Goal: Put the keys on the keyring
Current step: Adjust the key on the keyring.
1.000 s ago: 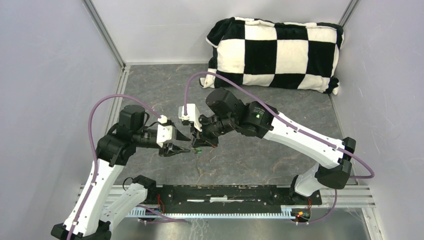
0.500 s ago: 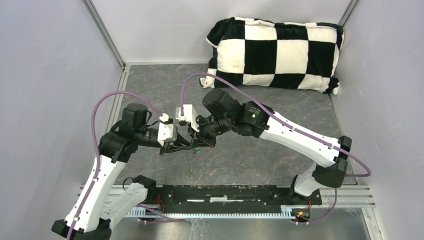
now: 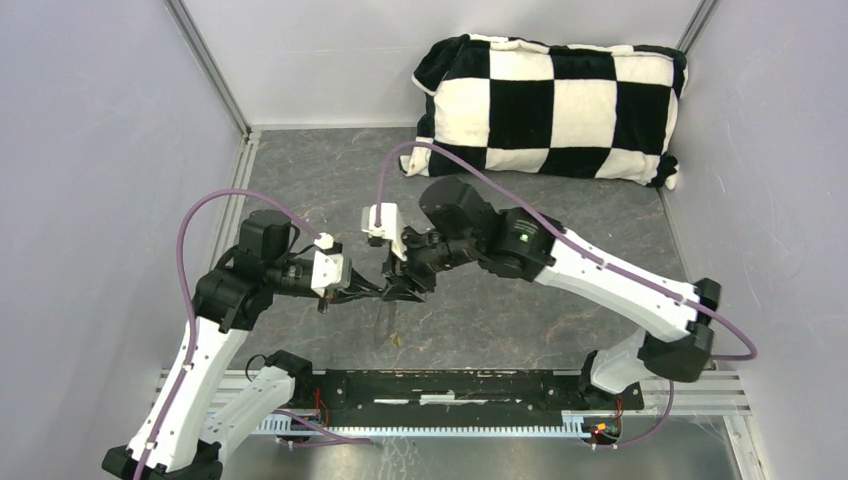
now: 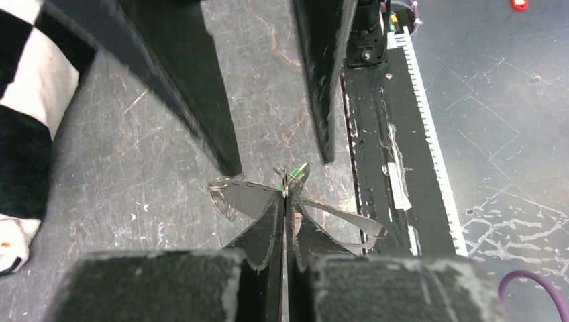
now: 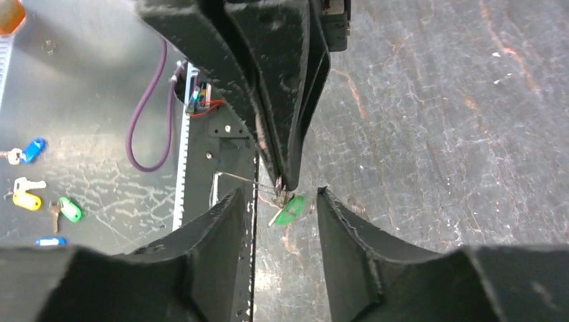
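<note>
My left gripper (image 4: 285,196) is shut on the keyring (image 4: 335,215), a thin grey wire loop that spreads to both sides of the pinched fingertips. A green-headed key (image 4: 298,174) sits right at those tips. In the top view the left gripper (image 3: 378,291) holds the keyring (image 3: 385,322) so that it hangs down over the table. My right gripper (image 5: 278,200) faces it, open, its fingers either side of the green key (image 5: 290,209) without touching it. In the top view the right gripper (image 3: 405,288) is tip to tip with the left.
A black-and-white checked pillow (image 3: 550,100) lies at the back right. The black base rail (image 3: 450,385) runs along the near edge. Several spare keys (image 5: 27,200) lie on the floor beyond the rail. Grey walls close in both sides.
The left gripper has closed on the keyring. The right gripper has opened and let go, drawing back slightly. The ring now hangs from the left gripper.
</note>
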